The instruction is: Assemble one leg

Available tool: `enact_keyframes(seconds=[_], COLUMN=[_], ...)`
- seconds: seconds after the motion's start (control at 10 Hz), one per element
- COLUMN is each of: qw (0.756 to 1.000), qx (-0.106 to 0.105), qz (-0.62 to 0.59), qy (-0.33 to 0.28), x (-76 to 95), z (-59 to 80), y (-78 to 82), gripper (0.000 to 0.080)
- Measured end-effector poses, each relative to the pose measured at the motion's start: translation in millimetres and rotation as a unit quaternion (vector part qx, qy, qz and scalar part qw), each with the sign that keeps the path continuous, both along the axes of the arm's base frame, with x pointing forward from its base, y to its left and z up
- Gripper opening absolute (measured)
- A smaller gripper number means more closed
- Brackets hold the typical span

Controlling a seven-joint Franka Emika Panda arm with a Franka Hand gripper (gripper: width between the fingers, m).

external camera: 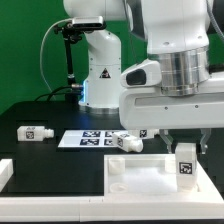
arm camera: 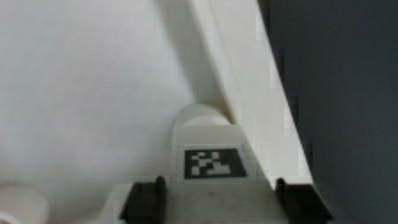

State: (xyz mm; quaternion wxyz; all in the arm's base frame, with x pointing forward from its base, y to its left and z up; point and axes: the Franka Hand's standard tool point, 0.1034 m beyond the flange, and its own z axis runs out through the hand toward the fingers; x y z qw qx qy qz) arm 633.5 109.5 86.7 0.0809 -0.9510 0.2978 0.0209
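Note:
My gripper (external camera: 185, 150) is shut on a leg (external camera: 185, 166), a stubby white block with a black-and-white tag. It holds the leg upright at the corner of the large white rimmed panel (external camera: 140, 182) on the exterior view's right. In the wrist view the leg (arm camera: 214, 150) sits between my two dark fingers (arm camera: 148, 200), its tip against the panel's corner by the rim (arm camera: 240, 70). Whether the leg is seated in the panel I cannot tell. A second leg (external camera: 33, 132) lies on the table at the exterior view's left. A third leg (external camera: 123, 142) lies by the marker board.
The marker board (external camera: 88, 139) lies flat behind the panel. A white part (external camera: 5, 172) shows at the exterior view's left edge. The robot's base (external camera: 98, 70) and a black stand with cables (external camera: 68, 60) are at the back.

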Motion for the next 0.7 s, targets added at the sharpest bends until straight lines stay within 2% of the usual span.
enact_keyframes(seconds=[0.2,0.3,0.4,0.6,0.7], qw=[0.979,0.965,0.954,0.964,0.981], qx=[0.029,0.032,0.037,0.035,0.022], qz=[-0.202,-0.259,-0.296,-0.261,-0.189], qy=[0.018,0.026,0.028,0.024,0.029], x=[1.2,1.1,1.6,0.4,-5.9], z=[-0.3,-0.8,-1.0,-1.8,-3.7], y=[2.5,6.0,5.9,5.9,5.2], gripper=[0.0285,0.0285,0.0285,0.0287,0.0471])
